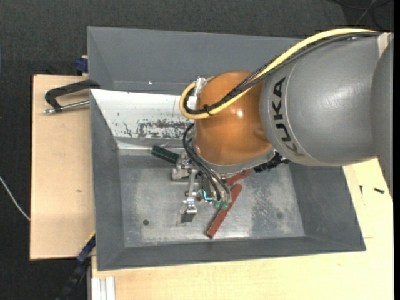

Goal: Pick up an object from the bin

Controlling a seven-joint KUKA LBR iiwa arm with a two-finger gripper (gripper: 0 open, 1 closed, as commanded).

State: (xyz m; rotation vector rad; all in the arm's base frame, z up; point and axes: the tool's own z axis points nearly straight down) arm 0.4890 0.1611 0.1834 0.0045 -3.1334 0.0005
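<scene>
Closest to the front wall of the bin lies a red-brown strip, flat on the floor, its near end almost at the foot of that wall. Its long axis slants away from there toward the back and toward the side the arm enters from, and its far end lies in the open, just short of another red-brown piece.

Just beside it, toward the middle of the floor, the gripper hangs low over bare metal. The strip is next to it, not beneath it, and nothing shows in its grasp. Whether it is apart or together I cannot tell from here.

My guess is that the strip is the likeliest pick. The tool would need a short shift sideways toward the arm's side, then to close across the strip's narrow width, not along its slant.

Farther back, a dark green piece lies at the foot of the back wall, right beside the gripper's upper part.
</scene>
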